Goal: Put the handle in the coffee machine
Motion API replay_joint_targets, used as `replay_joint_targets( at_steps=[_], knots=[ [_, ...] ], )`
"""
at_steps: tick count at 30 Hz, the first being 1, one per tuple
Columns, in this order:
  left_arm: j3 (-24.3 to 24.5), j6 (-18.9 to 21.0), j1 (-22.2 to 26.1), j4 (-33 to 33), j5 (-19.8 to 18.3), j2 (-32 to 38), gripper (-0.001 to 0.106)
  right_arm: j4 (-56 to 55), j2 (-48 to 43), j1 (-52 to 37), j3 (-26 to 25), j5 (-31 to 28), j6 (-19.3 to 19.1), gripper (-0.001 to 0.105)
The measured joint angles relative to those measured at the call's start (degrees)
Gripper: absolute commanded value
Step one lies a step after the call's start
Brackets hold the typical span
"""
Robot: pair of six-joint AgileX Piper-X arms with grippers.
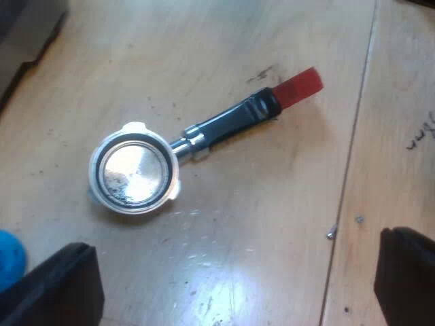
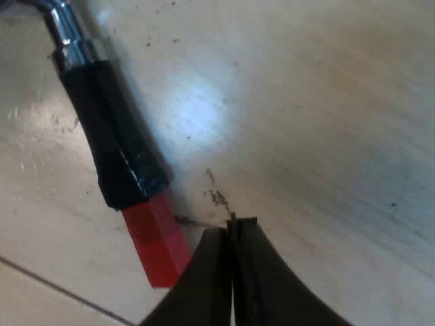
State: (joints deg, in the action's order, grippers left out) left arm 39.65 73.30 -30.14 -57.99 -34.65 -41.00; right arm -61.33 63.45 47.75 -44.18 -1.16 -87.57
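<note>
The metal holder lies flat on the wooden table, its round basket facing up. Its dark handle runs away from the basket and ends in a red tip. My left gripper hangs well above the holder, open, with nothing between its fingers. In the right wrist view the dark handle and red tip lie close beneath the camera. My right gripper is shut with its fingers pressed together, empty, right beside the red tip on the table.
A blue tamper sits by one left finger. A dark object stands on the table beyond the holder's basket. A seam runs across the wooden tabletop past the red tip.
</note>
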Motion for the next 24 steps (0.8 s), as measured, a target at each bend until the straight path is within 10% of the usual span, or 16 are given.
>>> replay_joint_targets(
  at_steps=[24],
  knots=[
    [-3.8,0.4,-0.4,2.6,2.9,0.0,0.083,10.2,21.6,2.3,2.8,2.9,1.0,0.0]
  ],
)
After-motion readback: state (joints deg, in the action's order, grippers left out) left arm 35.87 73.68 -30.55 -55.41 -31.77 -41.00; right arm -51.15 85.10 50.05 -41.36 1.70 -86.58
